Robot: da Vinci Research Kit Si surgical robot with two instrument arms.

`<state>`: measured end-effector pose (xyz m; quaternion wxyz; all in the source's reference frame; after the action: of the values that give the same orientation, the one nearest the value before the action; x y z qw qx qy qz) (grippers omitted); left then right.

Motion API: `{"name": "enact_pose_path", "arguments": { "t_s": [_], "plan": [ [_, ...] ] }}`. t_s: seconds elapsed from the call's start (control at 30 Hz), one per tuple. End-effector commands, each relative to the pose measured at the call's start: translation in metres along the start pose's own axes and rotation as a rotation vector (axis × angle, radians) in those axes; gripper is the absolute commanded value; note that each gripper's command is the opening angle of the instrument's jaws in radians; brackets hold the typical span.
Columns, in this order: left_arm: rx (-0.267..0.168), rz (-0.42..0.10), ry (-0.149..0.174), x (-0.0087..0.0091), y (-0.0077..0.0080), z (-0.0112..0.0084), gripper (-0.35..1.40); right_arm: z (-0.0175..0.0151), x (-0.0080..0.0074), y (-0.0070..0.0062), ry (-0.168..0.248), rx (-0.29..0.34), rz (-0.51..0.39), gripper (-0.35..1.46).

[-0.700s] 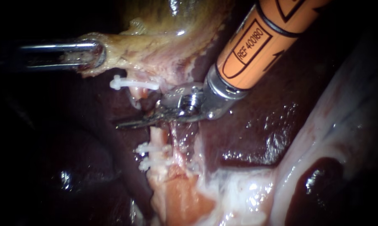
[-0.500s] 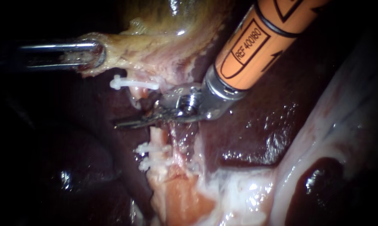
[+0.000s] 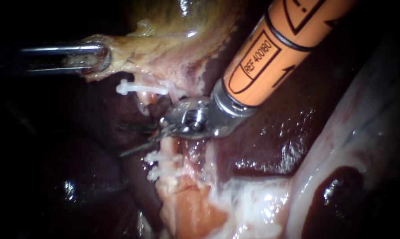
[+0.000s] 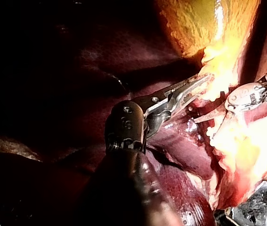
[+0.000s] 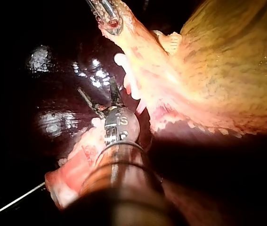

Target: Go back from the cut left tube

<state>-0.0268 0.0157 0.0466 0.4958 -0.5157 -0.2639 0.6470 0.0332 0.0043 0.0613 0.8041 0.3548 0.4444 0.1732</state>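
My right instrument (image 3: 125, 140), with an orange shaft, comes in from the upper right and ends in two thin blades that stand open in a V. They lie in the gap of the cut tube, holding nothing. The upper stump carries one white clip (image 3: 140, 88). The lower stump (image 3: 168, 144) carries two white clips (image 3: 161, 164). My left instrument (image 3: 96, 57) is shut on the yellowish gallbladder edge (image 3: 133, 53) and holds it out to the left. The right wrist view shows the open blades (image 5: 104, 101) beside the clipped stump. The left wrist view shows the jaws (image 4: 190, 89) clamped on tissue.
Dark red liver (image 3: 271, 132) surrounds the site. A pale, glistening fold of tissue (image 3: 368, 115) runs along the right. Orange-pink tissue (image 3: 186, 208) lies below the two clips. The gallbladder body (image 5: 227, 61) fills the far side of the right wrist view.
The right instrument's blades, which lay together across the gap, now stand apart, the lower one swung down. Its wrist and shaft edged slightly left. The left instrument is unmoved.
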Motion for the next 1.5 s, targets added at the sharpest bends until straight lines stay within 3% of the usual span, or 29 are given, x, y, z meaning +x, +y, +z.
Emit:
{"name": "enact_pose_path", "arguments": {
  "t_s": [0.03,0.17,0.27,0.47,0.6,0.8,1.03,1.3,1.5],
  "plan": [
    [-0.001,0.000,0.000,0.0000,0.0000,-0.0001,-0.35,-0.0012,-0.0003,-0.0006,0.007,-0.025,-0.021,1.43],
    [-0.001,0.000,-0.001,0.0000,0.0000,-0.0002,-0.35,-0.0051,-0.0009,-0.0026,0.042,-0.139,-0.050,1.43],
    [-0.002,0.000,-0.001,0.0000,-0.0001,-0.0003,-0.35,-0.0086,-0.0011,-0.0037,0.053,-0.176,-0.053,1.43],
    [-0.002,0.001,-0.001,0.0000,-0.0001,-0.0003,-0.35,-0.0155,-0.0026,-0.0047,0.051,-0.238,-0.111,1.43],
    [-0.002,0.000,-0.001,0.0000,-0.0001,-0.0002,-0.35,-0.0185,-0.0042,-0.0052,0.026,-0.266,-0.125,1.43],
    [-0.001,0.000,-0.001,0.0001,-0.0001,-0.0001,-0.35,-0.0203,-0.0055,-0.0052,-0.037,-0.289,-0.124,1.43],
    [0.001,0.004,0.001,-0.0004,-0.0007,0.0006,-0.35,-0.0207,-0.0060,-0.0049,-0.039,-0.288,-0.130,1.43],
    [0.009,0.020,0.010,-0.0028,-0.0028,0.0036,-0.35,-0.0211,-0.0062,-0.0047,-0.039,-0.287,-0.130,1.43],
    [0.009,0.016,0.004,-0.0030,-0.0032,0.0045,-0.35,-0.0212,-0.0064,-0.0047,-0.039,-0.287,-0.131,1.43]
  ]
}}
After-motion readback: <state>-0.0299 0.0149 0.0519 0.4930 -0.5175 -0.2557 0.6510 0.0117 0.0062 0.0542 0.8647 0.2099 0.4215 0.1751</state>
